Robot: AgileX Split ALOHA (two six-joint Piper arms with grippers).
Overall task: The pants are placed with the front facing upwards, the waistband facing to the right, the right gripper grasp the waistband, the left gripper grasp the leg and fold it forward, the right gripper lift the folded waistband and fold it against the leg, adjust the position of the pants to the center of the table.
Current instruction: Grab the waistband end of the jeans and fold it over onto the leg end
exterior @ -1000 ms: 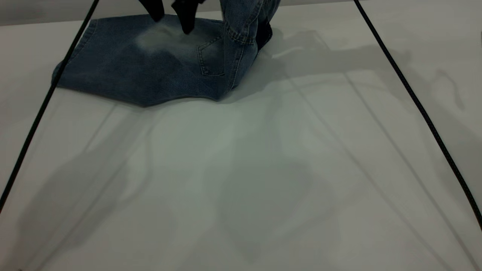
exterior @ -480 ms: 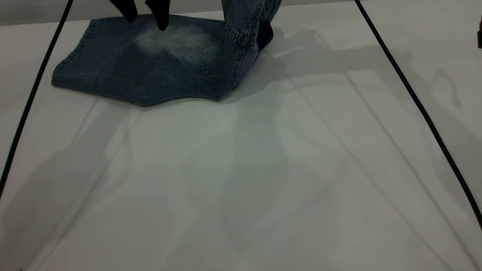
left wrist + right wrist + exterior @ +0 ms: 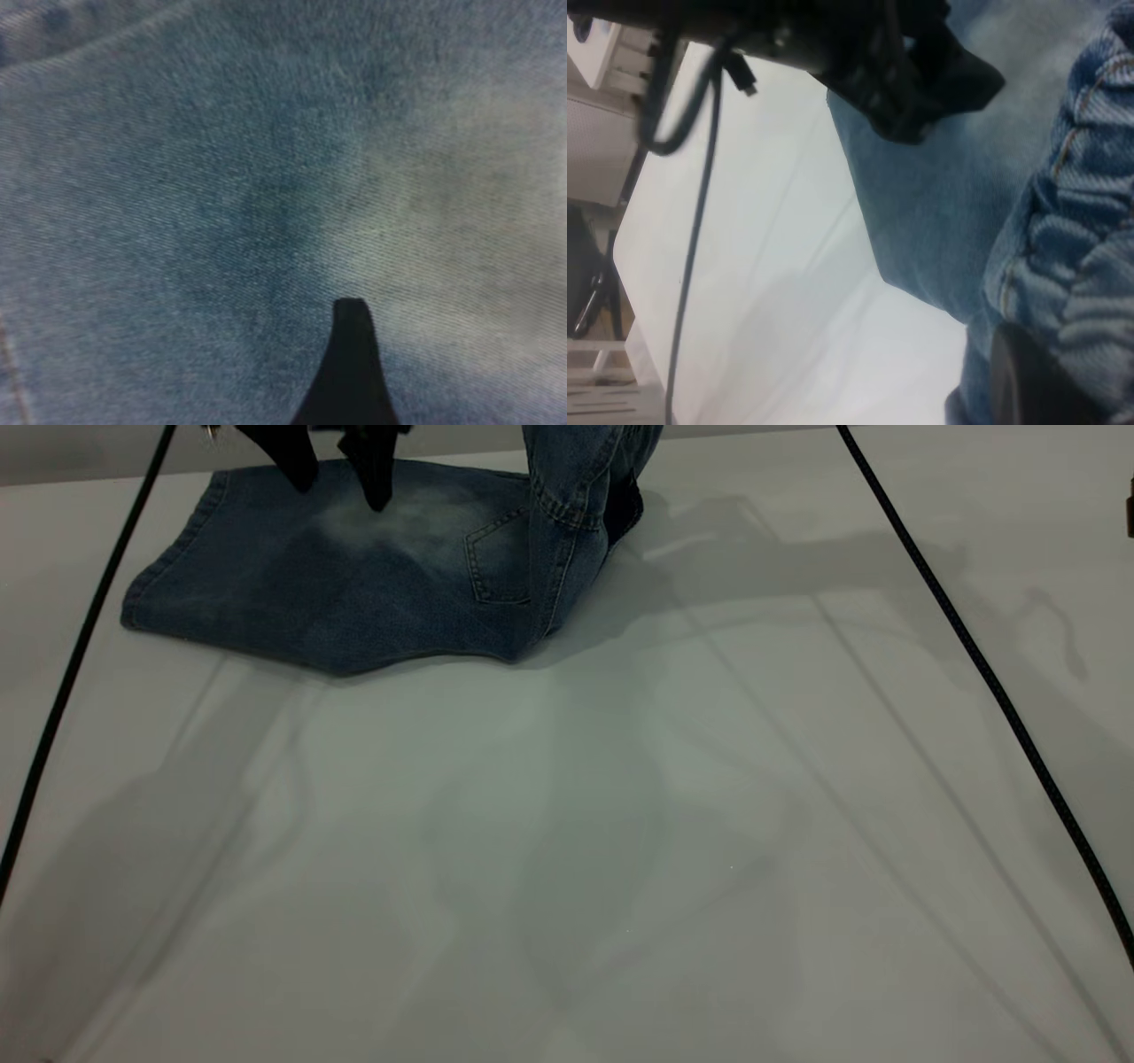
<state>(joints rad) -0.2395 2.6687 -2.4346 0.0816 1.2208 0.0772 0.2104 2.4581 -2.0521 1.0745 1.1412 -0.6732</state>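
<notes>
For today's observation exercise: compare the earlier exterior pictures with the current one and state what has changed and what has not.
The left gripper moved leftward along the leg, rose slightly, then dipped again; its fingers stay open, holding nothing. The pants lie unchanged on the table, and the waistband stays lifted at the right.

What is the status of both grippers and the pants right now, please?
Left gripper open, hovering over the flat leg. Right gripper out of exterior view, waistband lifted off the table. Nothing obstructing.
</notes>
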